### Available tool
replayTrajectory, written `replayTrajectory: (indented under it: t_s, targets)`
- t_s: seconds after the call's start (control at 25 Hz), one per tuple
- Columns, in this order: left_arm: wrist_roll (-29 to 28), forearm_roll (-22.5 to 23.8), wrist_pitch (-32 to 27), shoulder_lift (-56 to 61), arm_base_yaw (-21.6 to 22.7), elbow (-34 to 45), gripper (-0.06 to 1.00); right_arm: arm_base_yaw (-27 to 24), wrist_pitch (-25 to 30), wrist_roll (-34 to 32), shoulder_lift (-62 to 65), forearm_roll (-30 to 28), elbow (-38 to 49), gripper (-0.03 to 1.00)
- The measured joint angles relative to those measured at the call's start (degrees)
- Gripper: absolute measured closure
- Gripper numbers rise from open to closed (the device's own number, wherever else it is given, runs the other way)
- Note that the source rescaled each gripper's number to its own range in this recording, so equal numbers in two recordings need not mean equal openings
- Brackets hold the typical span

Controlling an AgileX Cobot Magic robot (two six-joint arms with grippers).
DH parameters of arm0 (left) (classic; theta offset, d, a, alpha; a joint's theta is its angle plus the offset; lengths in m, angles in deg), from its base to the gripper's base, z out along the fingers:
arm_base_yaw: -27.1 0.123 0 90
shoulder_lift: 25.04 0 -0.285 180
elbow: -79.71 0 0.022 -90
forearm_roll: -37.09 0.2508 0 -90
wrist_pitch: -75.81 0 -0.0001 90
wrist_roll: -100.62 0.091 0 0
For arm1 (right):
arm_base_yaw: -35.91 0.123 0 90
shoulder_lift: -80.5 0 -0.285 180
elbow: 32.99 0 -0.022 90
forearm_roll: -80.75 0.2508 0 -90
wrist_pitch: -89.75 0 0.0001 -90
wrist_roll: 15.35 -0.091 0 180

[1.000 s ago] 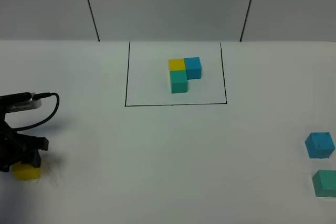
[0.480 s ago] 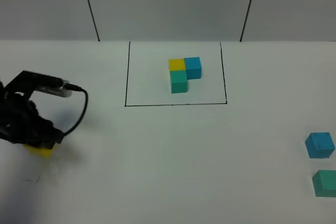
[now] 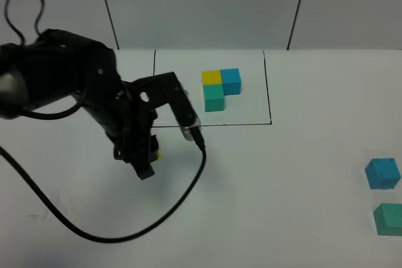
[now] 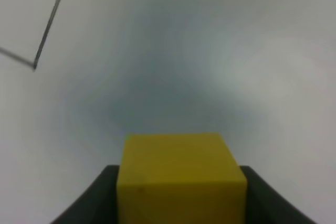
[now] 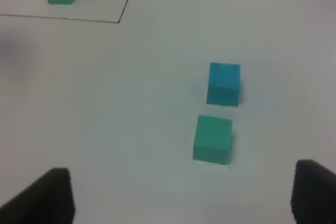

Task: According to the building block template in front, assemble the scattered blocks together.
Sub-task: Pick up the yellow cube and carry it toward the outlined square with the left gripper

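1. Exterior high view: the white table [image 3: 282, 186] fills the frame. The left arm [image 3: 69, 86] now fills the centre-left. A second ago it sat low at the lower-left edge.
2. The arm's black cable [image 3: 182, 199] loops below it and hides some of the table.
3. The black-line rectangle [image 3: 210, 125] sits at upper centre, with the building block template [image 3: 220, 89] inside it. Neither has moved.
4. The left gripper [image 3: 147, 155] is just below the rectangle's lower-left corner. In the left wrist view its jaws are pressed against the yellow cube [image 4: 181, 177] from both sides.
5. Meaning, as a judgement: the first loose cube has been lifted from the lower left and is being carried toward centre. Nothing is assembled yet.
6. The blue cube [image 3: 382, 173] and the teal cube [image 3: 389, 219] sit at the right edge, where they were. They are near each other but not touching.
7. The right gripper [image 5: 181, 198] is spread wide with nothing between its jaws. It hangs near those two cubes in the right wrist view.
8. Hard to read:
   - The yellow cube shows only as a sliver in the exterior view, so I cannot tell whether it clears the table.
   - The teal cube is cut by the right edge of the frame.
   - The right gripper is absent from the exterior view.
   - Only the tips of the left jaws show in the left wrist view.
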Motion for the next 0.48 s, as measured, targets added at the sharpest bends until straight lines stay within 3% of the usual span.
replayTrajectory:
  t_s: [0.28, 0.48]
  targets:
    - [2.72, 1.46, -0.22, -8.90, -7.30, -7.49, 0.93, 0.00, 0.00, 0.00, 0.00, 0.00, 0.00, 0.26]
    - [4.56, 1.11, -0.01, -13.88, -10.04, -12.18, 0.93, 0.00, 0.00, 0.00, 0.00, 0.00, 0.00, 0.26]
